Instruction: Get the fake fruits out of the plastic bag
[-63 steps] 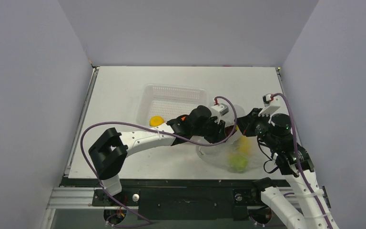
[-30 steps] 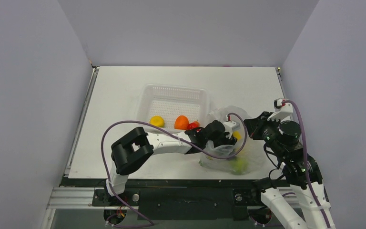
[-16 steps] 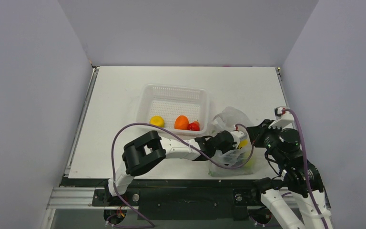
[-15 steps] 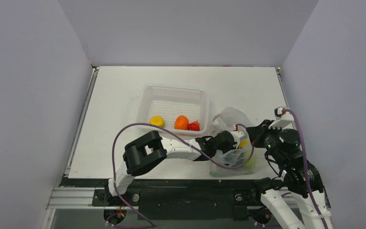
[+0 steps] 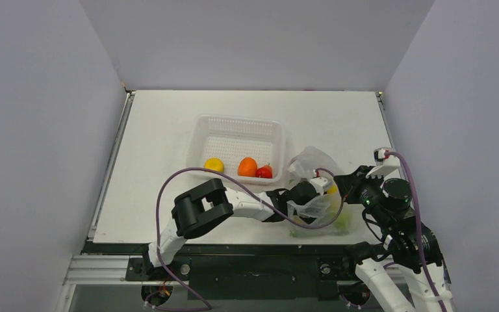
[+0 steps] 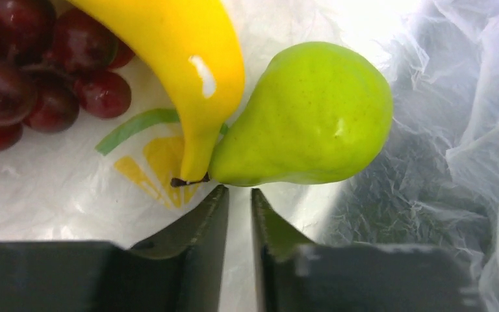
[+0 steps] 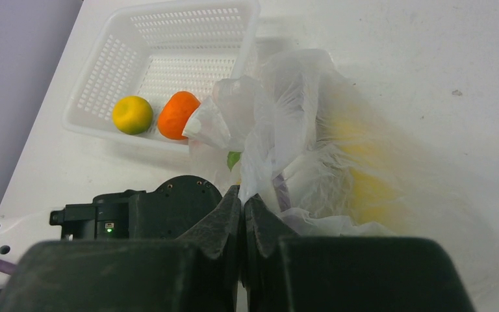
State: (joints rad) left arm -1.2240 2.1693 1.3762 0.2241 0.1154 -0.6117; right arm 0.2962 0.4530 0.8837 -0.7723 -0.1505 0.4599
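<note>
From above, the plastic bag (image 5: pixel 312 159) lies on the table (image 5: pixel 169 130) just right of the white basket (image 5: pixel 237 118), near the front edge. The left arm (image 5: pixel 247 203) reaches into its mouth from the left and the right arm (image 5: pixel 390 195) meets it from the right. Three of the fake fruits are already in the basket: a small yellow fruit (image 5: pixel 214 165), an orange (image 5: pixel 247 167) and a small red fruit (image 5: pixel 264 171). At the left wrist, inside the bag, the left gripper (image 6: pixel 239 192) has its fingers only a slit apart with nothing between them. Its tips sit just below the point where the banana (image 6: pixel 182 52) meets the narrow end of the pear (image 6: pixel 312 110), and the grape bunch (image 6: pixel 32 71) lies off to the left. These fruits look glossy, hard and probably hollow, so they are likely light but slippery. The pear's narrow neck seems the surest hold, provided the fingers spread wider first. At the right wrist, the right gripper (image 7: pixel 242 192) is pressed together on a fold of the bag near its mouth. The film looks thin, limp and crinkly, and it would likely snag or lift along with any fruit that is pulled out.
</note>
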